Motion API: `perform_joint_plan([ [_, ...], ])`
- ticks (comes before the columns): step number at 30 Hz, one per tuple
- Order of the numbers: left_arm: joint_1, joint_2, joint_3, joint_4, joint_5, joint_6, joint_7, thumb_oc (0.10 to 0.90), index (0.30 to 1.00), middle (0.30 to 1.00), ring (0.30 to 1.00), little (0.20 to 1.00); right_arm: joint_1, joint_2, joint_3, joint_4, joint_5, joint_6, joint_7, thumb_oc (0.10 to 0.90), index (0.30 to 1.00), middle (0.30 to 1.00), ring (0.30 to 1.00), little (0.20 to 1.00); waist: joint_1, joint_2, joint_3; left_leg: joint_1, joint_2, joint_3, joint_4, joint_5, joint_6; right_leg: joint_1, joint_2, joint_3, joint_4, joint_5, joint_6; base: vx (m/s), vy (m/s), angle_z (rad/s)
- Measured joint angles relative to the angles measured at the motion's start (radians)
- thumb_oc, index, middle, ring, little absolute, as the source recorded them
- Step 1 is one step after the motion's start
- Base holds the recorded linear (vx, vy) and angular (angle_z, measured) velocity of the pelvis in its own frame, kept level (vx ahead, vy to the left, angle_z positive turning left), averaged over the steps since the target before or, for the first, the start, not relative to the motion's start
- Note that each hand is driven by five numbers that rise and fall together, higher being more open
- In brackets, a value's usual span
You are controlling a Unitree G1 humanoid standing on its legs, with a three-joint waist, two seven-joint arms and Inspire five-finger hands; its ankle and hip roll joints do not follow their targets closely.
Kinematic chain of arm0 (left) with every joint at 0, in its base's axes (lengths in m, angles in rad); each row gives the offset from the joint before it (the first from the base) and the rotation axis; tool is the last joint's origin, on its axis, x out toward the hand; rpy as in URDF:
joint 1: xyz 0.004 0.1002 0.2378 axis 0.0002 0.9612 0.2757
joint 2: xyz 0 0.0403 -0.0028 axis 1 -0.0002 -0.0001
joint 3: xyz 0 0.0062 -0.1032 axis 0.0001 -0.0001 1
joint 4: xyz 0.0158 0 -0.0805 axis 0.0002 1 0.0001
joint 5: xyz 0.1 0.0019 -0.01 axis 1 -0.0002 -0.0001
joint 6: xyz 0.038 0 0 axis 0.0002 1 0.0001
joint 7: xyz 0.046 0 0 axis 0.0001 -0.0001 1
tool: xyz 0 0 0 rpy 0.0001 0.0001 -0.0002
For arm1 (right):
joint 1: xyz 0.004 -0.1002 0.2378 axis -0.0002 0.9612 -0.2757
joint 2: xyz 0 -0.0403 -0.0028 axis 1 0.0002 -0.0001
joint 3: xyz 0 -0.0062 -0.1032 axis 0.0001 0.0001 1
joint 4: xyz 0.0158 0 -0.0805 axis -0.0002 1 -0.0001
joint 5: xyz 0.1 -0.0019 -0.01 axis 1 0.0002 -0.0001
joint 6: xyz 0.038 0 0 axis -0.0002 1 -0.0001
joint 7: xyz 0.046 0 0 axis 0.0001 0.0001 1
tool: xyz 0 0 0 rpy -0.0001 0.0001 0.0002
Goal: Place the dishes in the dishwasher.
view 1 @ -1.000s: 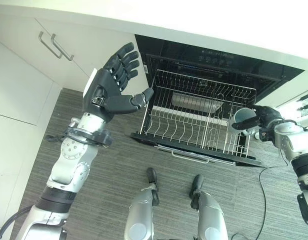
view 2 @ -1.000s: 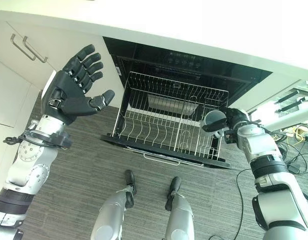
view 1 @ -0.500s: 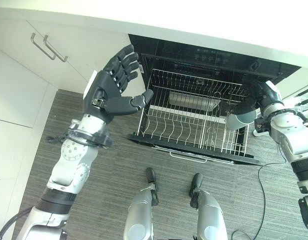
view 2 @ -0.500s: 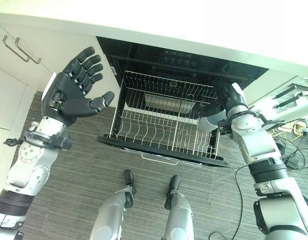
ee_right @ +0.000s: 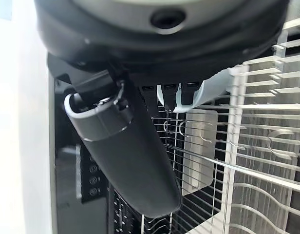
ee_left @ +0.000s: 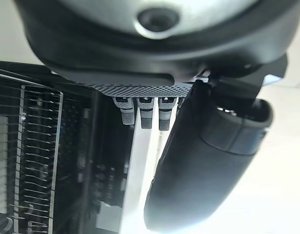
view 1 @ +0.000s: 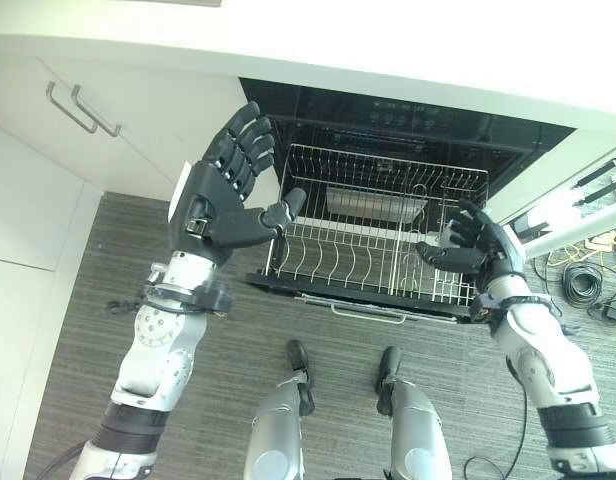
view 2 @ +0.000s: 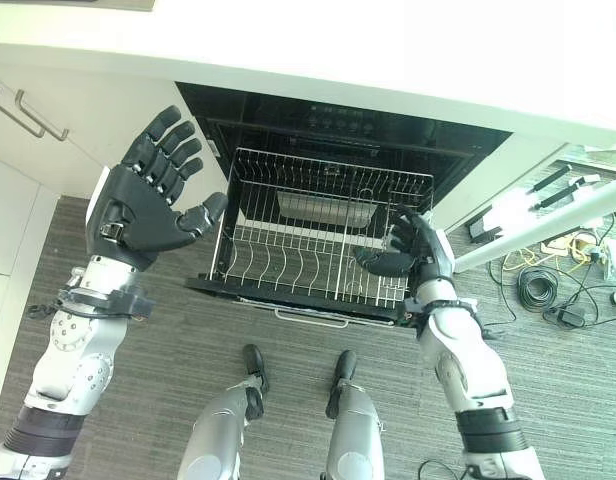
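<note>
At right end of pulled-out dishwasher rack (view 1: pixel 368 240): pale cup (ee_right: pixel 208 90), partly seen among the wires just past right hand (view 1: pixel 468 240), whose fingers are loosely spread and grasp nothing. Judged rigid, light, glaze-slippery, chippable; take hold across wall or rim. Left hand (view 1: pixel 223 190) raised, fingers straight, empty.

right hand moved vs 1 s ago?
Yes. The right hand, earlier beyond the rack's right edge open beside a cup, now hovers open over the rack's right end.
</note>
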Motion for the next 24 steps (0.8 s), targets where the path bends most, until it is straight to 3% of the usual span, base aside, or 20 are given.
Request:
perform_joint_plan([
  [3,0.062,-0.058,0.045,-0.02,-0.001,-0.02,-0.005,0.8,0.9,0.9,0.9,0.9,0.121,0.063,-0.032,-0.057,0.003,-0.031,0.019,0.8,0.9,0.9,0.9,0.9,-0.006,-0.011,-0.006,0.033,-0.001,0.01,0.007,-0.014,0.001,0.031,-0.009,0.007,-0.001,-0.003,0.005,0.03,0.147,-0.1],
  [6,0.101,-0.062,0.098,-0.037,0.0,-0.043,-0.012,0.8,0.9,0.9,0.9,0.9,0.152,0.04,-0.058,-0.057,-0.002,-0.046,0.044,0.8,0.9,0.9,0.9,0.9,-0.001,-0.042,-0.079,0.03,-0.002,0.018,0.038,-0.038,0.001,0.037,-0.016,0.012,-0.01,-0.002,0.011,0.04,0.17,-0.05],
  [9,0.138,-0.051,0.113,-0.037,0.0,-0.063,-0.028,0.8,0.9,0.9,0.9,0.9,0.161,0.04,-0.096,-0.056,-0.002,-0.09,0.044,0.8,0.9,0.9,0.9,0.9,0.0,-0.054,-0.148,0.03,-0.006,0.019,0.089,-0.083,0.007,0.062,-0.027,0.014,-0.026,-0.003,0.025,0.04,0.161,0.0],
  [15,0.203,-0.046,0.128,-0.038,-0.002,-0.06,-0.106,0.8,0.9,0.9,0.9,0.9,0.207,0.053,-0.108,-0.126,-0.003,-0.157,0.048,0.8,0.9,0.9,0.9,0.9,0.001,-0.046,-0.193,0.033,-0.071,-0.009,0.192,-0.184,0.053,0.098,-0.061,0.067,-0.056,0.031,0.069,0.06,0.187,-0.15],
  [17,0.228,-0.043,0.132,-0.038,-0.002,-0.055,-0.138,0.8,0.9,0.9,0.9,0.9,0.257,0.052,-0.108,-0.18,-0.005,-0.179,0.055,0.8,0.9,0.9,0.9,0.9,-0.004,-0.042,-0.198,0.033,-0.075,0.011,0.214,-0.208,0.073,0.111,-0.073,0.065,-0.075,0.068,0.079,0.06,0.159,-0.24],
  [19,0.255,-0.039,0.147,-0.039,-0.002,-0.042,-0.14,0.8,0.9,0.9,0.9,0.9,0.254,0.051,-0.107,-0.18,-0.005,-0.192,0.084,0.8,0.9,0.9,0.9,0.9,0.008,-0.041,-0.199,0.045,-0.051,0.069,0.214,-0.215,0.091,0.131,-0.059,-0.02,-0.155,0.172,0.066,0.03,0.112,-0.72],
  [20,0.261,-0.04,0.16,-0.037,-0.001,-0.026,-0.137,0.8,0.9,0.9,0.9,0.9,0.249,0.049,-0.107,-0.18,-0.008,-0.201,0.094,0.8,0.9,0.9,0.9,0.9,0.006,-0.033,-0.198,0.048,-0.026,0.094,0.215,-0.215,0.12,0.136,-0.039,-0.069,-0.156,0.17,0.057,0.03,0.03,-0.69],
  [22,0.269,-0.042,0.165,-0.038,-0.002,-0.02,-0.138,0.8,0.9,0.9,0.9,0.9,0.252,0.039,-0.108,-0.178,-0.035,-0.215,0.098,0.8,0.9,0.9,0.9,0.9,-0.001,-0.018,-0.199,0.052,0.0,0.087,0.202,-0.216,0.095,0.134,0.045,-0.089,0.008,-0.005,0.05,0.02,-0.05,-0.33],
  [23,0.264,-0.043,0.163,-0.036,-0.003,-0.02,-0.138,0.8,0.9,0.9,0.9,0.9,0.254,0.025,-0.109,-0.178,-0.044,-0.232,0.097,0.8,0.9,0.9,0.9,0.9,-0.005,-0.018,-0.199,0.055,-0.004,0.079,0.179,-0.201,0.08,0.137,0.117,-0.024,0.062,-0.093,0.043,0.01,-0.089,-0.01],
  [24,0.254,-0.043,0.16,-0.035,-0.003,-0.02,-0.14,0.8,0.9,0.9,0.9,0.9,0.252,0.009,-0.113,-0.175,-0.044,-0.26,0.097,0.8,0.9,0.9,0.9,0.9,-0.01,-0.024,-0.202,0.055,-0.021,0.08,0.147,-0.182,0.059,0.142,0.19,0.018,0.084,-0.169,-0.002,0.05,-0.107,0.1],
])
